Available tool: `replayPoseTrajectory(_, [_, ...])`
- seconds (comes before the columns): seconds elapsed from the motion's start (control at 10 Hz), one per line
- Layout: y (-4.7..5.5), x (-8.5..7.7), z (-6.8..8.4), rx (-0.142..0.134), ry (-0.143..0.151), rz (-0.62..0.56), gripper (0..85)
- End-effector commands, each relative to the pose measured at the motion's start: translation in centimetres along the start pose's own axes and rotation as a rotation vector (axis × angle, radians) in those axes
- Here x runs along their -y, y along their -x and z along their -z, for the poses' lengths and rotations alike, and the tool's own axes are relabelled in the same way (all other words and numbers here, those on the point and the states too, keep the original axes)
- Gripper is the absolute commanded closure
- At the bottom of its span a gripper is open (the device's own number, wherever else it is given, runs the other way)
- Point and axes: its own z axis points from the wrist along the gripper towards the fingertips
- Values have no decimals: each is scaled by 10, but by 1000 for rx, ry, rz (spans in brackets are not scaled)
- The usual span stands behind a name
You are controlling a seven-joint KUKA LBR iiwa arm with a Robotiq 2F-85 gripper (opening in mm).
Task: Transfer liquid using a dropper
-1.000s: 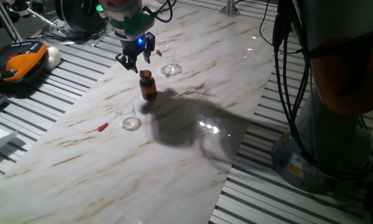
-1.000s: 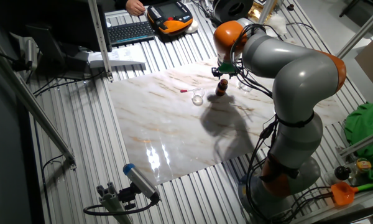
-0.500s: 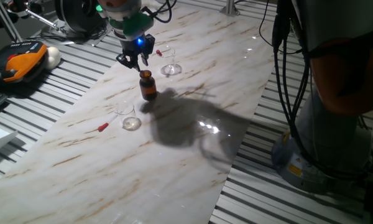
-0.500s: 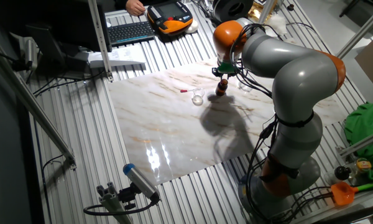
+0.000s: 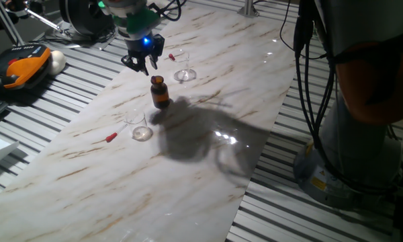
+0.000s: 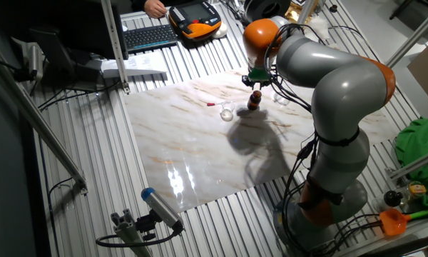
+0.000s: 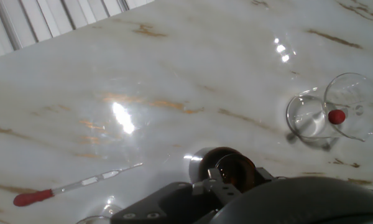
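Observation:
A brown bottle (image 5: pixel 160 92) stands upright on the marble table (image 5: pixel 208 154); the hand view shows its open mouth (image 7: pixel 227 168). My gripper (image 5: pixel 142 62) hangs just above and behind the bottle with its fingers spread, holding nothing. One dropper (image 5: pixel 111 138) with a red bulb lies flat on the table beside a small glass (image 5: pixel 138 125); the hand view shows this dropper (image 7: pixel 62 188) left of the bottle. A second glass (image 5: pixel 183 68) behind the bottle holds a red-bulbed dropper (image 7: pixel 336 116).
The marble slab rests on a ribbed metal bench (image 5: pixel 67 87). An orange teach pendant (image 5: pixel 17 67) and a keyboard (image 6: pixel 151 36) lie beyond the slab's far side. The arm's base and cables (image 5: pixel 363 134) stand at the right.
My gripper has barely moved. The bottle, glasses and droppers have not moved.

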Motion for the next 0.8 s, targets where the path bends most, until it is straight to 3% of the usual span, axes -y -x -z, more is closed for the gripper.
replayPoseTrajectory(0.0, [0,0,-1,2,3,-1,510])
replayPoseTrajectory(0.2, [-4,-3,-13,29,10,-3,510])
replayPoseTrajectory(0.7, [-8,-3,-19,41,1,-2,510])
